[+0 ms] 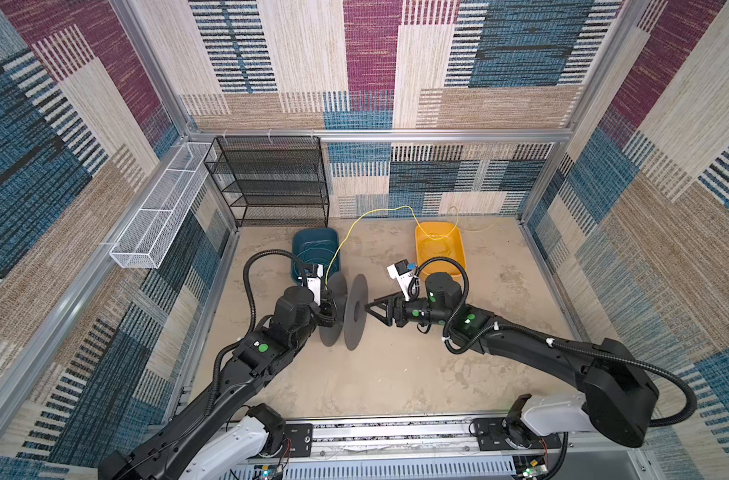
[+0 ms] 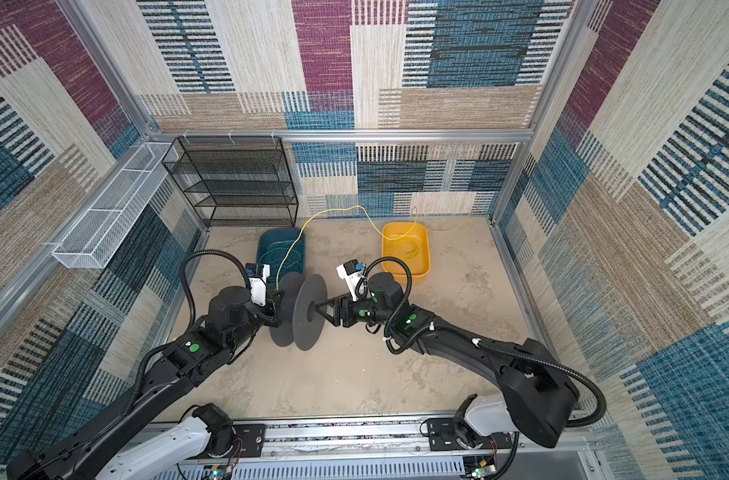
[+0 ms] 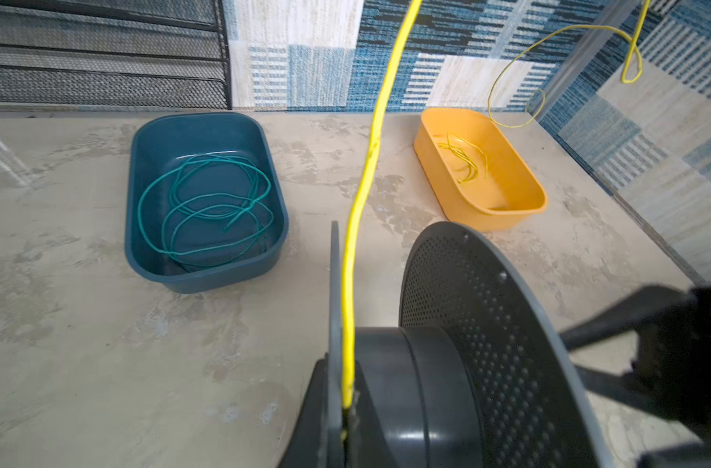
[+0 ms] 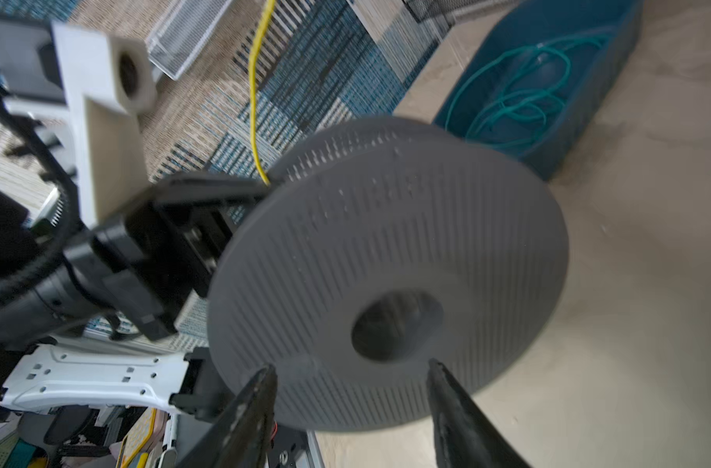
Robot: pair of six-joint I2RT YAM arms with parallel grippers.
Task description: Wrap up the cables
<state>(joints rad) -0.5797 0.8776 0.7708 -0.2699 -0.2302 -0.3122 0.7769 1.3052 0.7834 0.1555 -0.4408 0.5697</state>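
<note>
A dark grey spool point(image 1: 354, 332) point(image 2: 309, 328) hangs upright above the middle of the table. My left gripper point(image 1: 333, 309) point(image 3: 345, 425) is shut on its left flange, with the end of a yellow cable point(image 1: 379, 210) point(image 3: 370, 154) pinched against that flange. The cable arcs back over the table to the yellow bin point(image 1: 460, 247) point(image 3: 508, 210), where a few strands lie; more of it loops past the bin toward the wall. My right gripper point(image 1: 369, 309) point(image 4: 352, 366) stands open just off the spool's right flange point(image 4: 386, 243), beside the hub hole, holding nothing.
A blue bin point(image 1: 297, 253) point(image 3: 208, 283) behind the spool holds a coiled green cable point(image 3: 208, 202). A black mesh shelf point(image 1: 271, 178) stands at the back left. A white wire basket point(image 1: 155, 220) hangs on the left wall. Patterned walls enclose the table.
</note>
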